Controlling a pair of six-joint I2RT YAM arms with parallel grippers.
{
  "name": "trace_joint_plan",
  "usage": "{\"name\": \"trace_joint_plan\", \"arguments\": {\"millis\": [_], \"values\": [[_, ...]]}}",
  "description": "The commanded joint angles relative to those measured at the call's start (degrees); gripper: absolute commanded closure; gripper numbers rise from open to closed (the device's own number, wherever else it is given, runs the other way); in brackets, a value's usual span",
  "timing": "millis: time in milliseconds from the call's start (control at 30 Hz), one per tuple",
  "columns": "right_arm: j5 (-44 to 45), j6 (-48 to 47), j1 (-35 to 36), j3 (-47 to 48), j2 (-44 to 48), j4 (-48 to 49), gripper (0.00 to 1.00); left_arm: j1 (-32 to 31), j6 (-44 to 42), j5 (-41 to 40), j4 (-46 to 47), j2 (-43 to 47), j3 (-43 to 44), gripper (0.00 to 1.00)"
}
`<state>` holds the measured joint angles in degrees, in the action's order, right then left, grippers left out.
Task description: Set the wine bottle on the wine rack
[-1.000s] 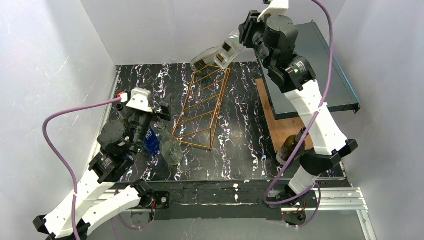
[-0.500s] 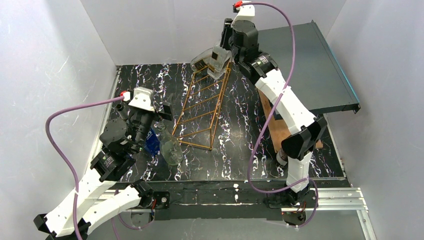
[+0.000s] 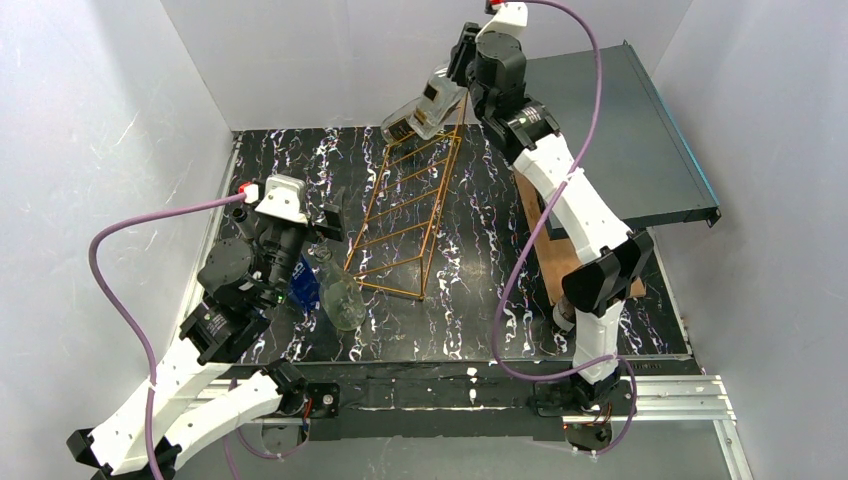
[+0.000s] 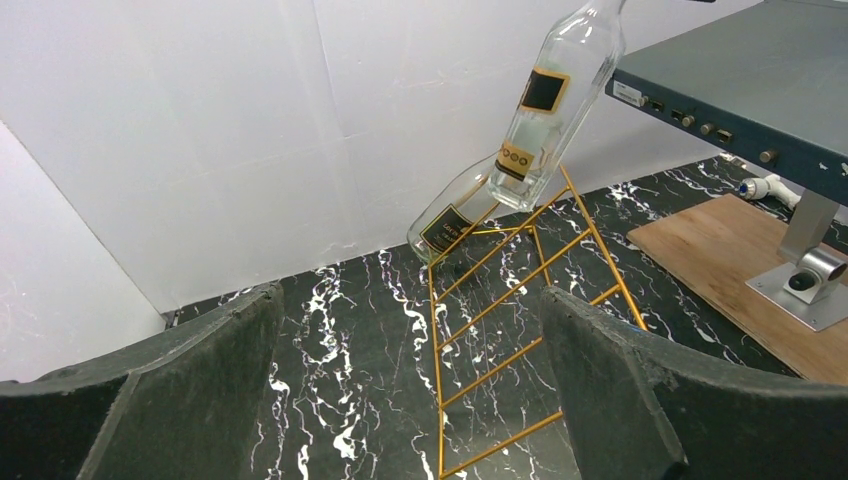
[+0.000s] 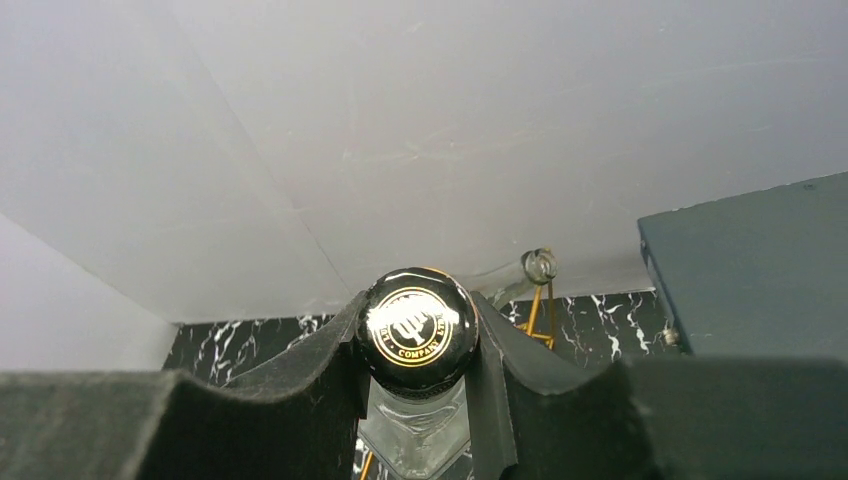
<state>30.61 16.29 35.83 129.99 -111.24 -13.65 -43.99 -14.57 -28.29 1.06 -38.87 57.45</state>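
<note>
Right wrist: right gripper (image 5: 418, 318) clamped on the capped neck of the wine bottle (image 4: 545, 110), tilted over the far end of the wine rack (image 4: 437, 380), base right beside a second bottle (image 4: 455, 215) lying there, so lowering could knock that one off.

1. The wine rack (image 3: 404, 218) lies on the middle of the table (image 3: 480, 300), running from near my bases toward the back wall.
2. A second bottle (image 4: 455, 215) lies on the rack's far end.
3. The wine bottle (image 4: 553, 105) hangs tilted from my right gripper (image 5: 418, 335), cap end up. Its base is down against the second bottle, over the rack's far end.
4. Right of the rack, a board (image 3: 555, 255) lies on the table, with a flat box (image 3: 640, 120) raised above it.
5. A third bottle (image 3: 340, 298) sits just left of the rack's near end, beside my left arm.
6. A fourth bottle (image 3: 563, 318) stands at the board's near end, partly hidden behind my right arm.
</note>
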Motion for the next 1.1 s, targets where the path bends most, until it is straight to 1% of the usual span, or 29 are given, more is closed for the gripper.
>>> {"name": "trace_joint_plan", "arguments": {"millis": [0,300,733,1067], "values": [[1.6,4.2,-2.2,4.5,1.5,15.9,0.99,0.3,0.3,0.0,1.4,0.9,0.1,0.01],[1.3,7.9,-4.9,-3.1,3.0,18.7,0.99,0.3,0.4,0.0,1.2,1.3,0.3,0.01],[2.2,8.9,-5.2,-12.8,4.1,22.3,0.99,0.3,0.4,0.1,1.1,1.6,0.4,0.01],[-0.1,9.3,-5.1,-20.4,4.6,25.4,0.99,0.3,0.2,-0.2,1.3,1.7,0.2,0.01]]}}
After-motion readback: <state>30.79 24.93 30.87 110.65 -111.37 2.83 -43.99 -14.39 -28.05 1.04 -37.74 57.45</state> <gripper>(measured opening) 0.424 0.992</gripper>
